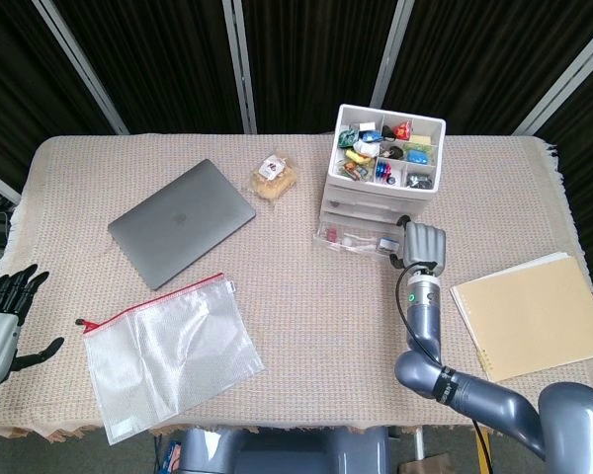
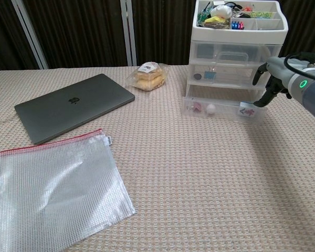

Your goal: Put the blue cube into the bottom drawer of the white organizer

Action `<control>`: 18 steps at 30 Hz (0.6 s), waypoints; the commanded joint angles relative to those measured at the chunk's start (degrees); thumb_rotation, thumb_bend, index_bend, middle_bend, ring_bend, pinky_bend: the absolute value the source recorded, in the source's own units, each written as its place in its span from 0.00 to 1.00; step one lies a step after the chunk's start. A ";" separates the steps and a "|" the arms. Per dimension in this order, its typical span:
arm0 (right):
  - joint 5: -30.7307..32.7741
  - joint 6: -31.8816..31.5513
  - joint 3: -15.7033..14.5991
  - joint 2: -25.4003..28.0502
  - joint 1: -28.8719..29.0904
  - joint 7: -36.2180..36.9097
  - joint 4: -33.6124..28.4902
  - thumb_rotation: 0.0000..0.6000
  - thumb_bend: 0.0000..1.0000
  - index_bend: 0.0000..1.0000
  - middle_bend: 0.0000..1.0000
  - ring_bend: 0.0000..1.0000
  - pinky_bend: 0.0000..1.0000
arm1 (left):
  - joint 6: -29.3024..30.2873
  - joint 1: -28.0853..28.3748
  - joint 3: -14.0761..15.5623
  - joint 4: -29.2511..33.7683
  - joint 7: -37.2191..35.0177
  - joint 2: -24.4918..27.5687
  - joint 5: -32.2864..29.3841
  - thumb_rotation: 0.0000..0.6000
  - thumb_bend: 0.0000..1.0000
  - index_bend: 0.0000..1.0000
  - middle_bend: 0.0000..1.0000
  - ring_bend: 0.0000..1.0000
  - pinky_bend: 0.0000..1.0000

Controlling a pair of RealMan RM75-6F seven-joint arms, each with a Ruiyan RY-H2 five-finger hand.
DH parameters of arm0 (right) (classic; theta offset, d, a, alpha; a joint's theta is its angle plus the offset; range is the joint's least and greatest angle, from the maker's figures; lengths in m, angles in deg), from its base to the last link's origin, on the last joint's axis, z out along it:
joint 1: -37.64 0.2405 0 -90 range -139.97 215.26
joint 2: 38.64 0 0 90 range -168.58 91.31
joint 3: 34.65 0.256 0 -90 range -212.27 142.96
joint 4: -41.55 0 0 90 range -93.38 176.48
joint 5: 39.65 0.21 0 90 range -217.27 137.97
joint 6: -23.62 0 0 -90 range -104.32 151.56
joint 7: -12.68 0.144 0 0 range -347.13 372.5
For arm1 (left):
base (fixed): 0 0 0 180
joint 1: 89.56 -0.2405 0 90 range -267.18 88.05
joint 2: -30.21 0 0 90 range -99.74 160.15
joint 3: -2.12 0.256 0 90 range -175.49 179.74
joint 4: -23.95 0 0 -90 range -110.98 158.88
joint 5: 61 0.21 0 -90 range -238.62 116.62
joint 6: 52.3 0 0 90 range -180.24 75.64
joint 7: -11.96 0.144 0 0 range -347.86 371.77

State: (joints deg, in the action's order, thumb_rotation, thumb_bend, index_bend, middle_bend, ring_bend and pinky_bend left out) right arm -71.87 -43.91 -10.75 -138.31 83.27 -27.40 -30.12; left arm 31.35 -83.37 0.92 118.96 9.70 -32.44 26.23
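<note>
The blue cube [image 2: 247, 111] is lying inside the pulled-out bottom drawer [image 2: 223, 109] of the white organizer [image 1: 384, 168]. The right hand [image 2: 270, 84], fingers spread and empty, is hovering over it; withdrawing carelessly could snag the drawer.

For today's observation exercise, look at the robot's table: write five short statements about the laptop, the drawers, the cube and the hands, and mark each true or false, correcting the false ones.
1. The bottom drawer of the white organizer is pulled out. True.
2. The right hand holds the blue cube. False: the cube lies inside the bottom drawer, near its right end, and the hand above it holds nothing.
3. The laptop is open. False: its lid is closed.
4. The left hand is at the table's left edge, fingers spread, holding nothing. True.
5. The zip pouch lies on the laptop. False: it lies on the tablecloth, in front of the laptop.
</note>
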 commanded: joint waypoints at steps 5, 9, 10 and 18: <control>-4.09 -1.73 -3.11 1.61 -1.66 0.24 -3.81 1.00 0.16 0.31 0.75 0.76 0.67 | -0.04 0.04 -0.04 -0.04 0.03 -0.01 -0.04 1.00 0.24 0.07 0.00 0.00 0.00; -12.49 -4.61 -8.22 4.59 -4.53 2.21 -9.75 1.00 0.16 0.33 0.57 0.59 0.61 | 0.20 -0.03 -0.05 -0.04 0.19 -0.13 0.09 1.00 0.24 0.07 0.00 0.00 0.00; -14.03 -5.00 -9.10 5.14 -4.93 2.50 -10.52 1.00 0.16 0.34 0.53 0.53 0.57 | 0.27 -0.05 -0.05 -0.05 0.23 -0.16 0.15 1.00 0.24 0.07 0.00 0.00 0.00; -31.48 -6.69 -19.71 9.54 -6.84 2.15 -10.48 1.00 0.17 0.22 0.13 0.03 0.15 | 1.30 -0.36 -0.10 -0.22 0.48 -0.59 0.69 1.00 0.24 0.07 0.00 0.00 0.00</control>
State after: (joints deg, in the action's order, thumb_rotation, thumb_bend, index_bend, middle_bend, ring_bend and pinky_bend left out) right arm -97.81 -49.85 -25.87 -131.07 77.52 -24.68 -40.65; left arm 32.53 -83.68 0.80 118.75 10.21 -32.98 26.79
